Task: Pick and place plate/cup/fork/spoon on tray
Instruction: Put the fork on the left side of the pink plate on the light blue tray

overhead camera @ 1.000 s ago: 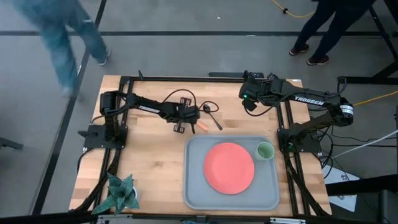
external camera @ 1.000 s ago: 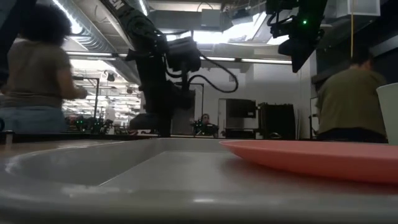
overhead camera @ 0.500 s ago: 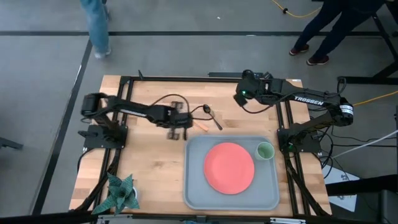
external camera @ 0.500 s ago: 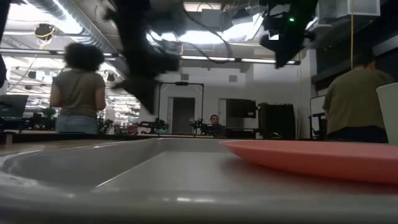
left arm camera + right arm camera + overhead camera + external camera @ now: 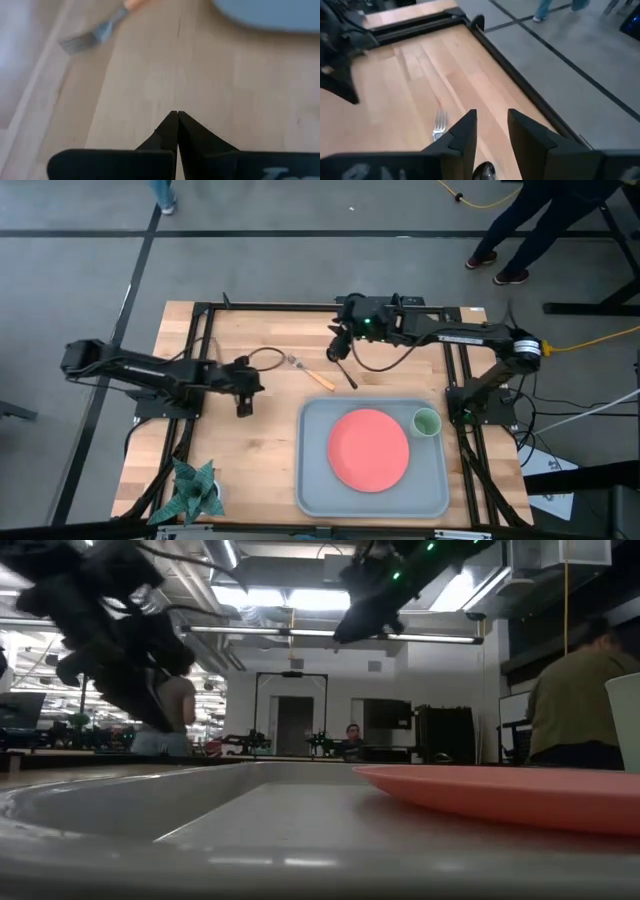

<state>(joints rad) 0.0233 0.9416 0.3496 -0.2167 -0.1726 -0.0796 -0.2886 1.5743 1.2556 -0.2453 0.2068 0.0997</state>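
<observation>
Pale wood-grain table (image 5: pixel 250 450); smooth matt tray (image 5: pixel 312 480); metal-tined fork (image 5: pixel 310 372)

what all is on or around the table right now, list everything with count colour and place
tray: 1, grey-blue, table's near right part
plate: 1, coral-red, on the tray
cup: 1, pale green, tray's far right corner
fork: 1, silver tines, orange handle, on the wood beyond the tray
spoon: 1, dark, beside the fork
plant: 1, green, near left corner
left gripper: 1, dark, shut, left of the tray
right gripper: 1, dark, open, over the spoon
</observation>
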